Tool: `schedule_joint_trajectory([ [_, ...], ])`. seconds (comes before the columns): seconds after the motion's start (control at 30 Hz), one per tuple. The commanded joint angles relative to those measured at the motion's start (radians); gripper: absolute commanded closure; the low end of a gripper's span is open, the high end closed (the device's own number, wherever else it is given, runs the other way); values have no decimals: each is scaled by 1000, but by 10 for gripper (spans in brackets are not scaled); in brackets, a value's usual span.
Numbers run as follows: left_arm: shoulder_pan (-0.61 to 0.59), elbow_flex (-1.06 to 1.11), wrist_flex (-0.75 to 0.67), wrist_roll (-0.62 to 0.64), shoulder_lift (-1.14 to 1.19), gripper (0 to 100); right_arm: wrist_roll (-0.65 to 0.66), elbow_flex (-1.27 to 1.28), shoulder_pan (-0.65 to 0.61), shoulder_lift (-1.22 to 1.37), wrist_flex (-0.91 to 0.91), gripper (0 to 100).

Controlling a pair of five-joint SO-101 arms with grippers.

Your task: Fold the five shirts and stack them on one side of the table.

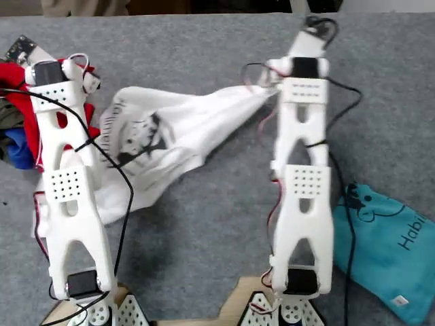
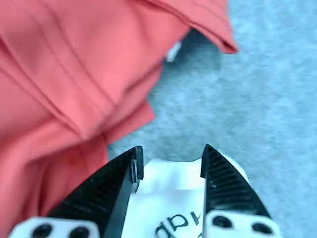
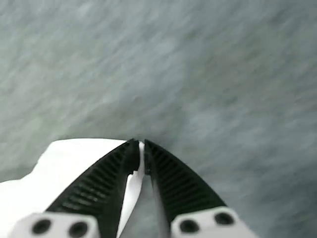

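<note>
Step now: the white shirt (image 1: 170, 136) is being pulled out flat so it can be folded. I think this is only the start of folding this one.
How far along: one teal shirt (image 1: 387, 251) lies folded on the table (image 1: 204, 224) near the right arm's base. A red shirt (image 2: 64, 74) and a blue shirt (image 1: 17, 149) sit in a heap by the left arm, not folded yet.
Right gripper (image 3: 140, 144): its two fingers are pressed together on a thin edge of the white shirt. It holds that corner far out on the table, and the cloth is pulled tight toward it.
Left gripper (image 2: 171, 156): its fingers are spread apart. White cloth lies between them, and the red shirt is just past the tips. It does not look like it is pinching.
Where the white shirt is: it stretches between the two arms. One end is in the right gripper. The other end is bunched under and beside the left arm.
Next move needs: I think the left gripper must close on its end of the white shirt. Then both arms can pull it smooth and lay it down flat.
Watch out: the left gripper could grab the red shirt too, because it is so close.
</note>
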Motion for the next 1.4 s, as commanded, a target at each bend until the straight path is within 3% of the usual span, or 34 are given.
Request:
schedule_joint_trajectory([
  [0.0, 31, -52, -12, 63, -84, 804, 75, -44, 113, -13, -69, 990],
  [0.37, 193, -43, -15, 124, -77, 806, 48, -105, 383, 28, -233, 992],
  [0.47, 236, -29, -87, 126, -47, 804, 31, -105, 384, 30, -230, 992],
  [0.7, 319, 68, -445, 167, 74, 804, 98, -81, 312, 30, -227, 993],
  [0.97, 390, 126, -594, 164, 85, 807, 97, -81, 297, 30, -213, 993],
  [1.17, 437, 212, -532, 126, 85, 807, 97, -81, 292, 30, -207, 993],
  [1.37, 457, 218, -259, 86, 77, 812, 97, -81, 286, 30, -206, 993],
])
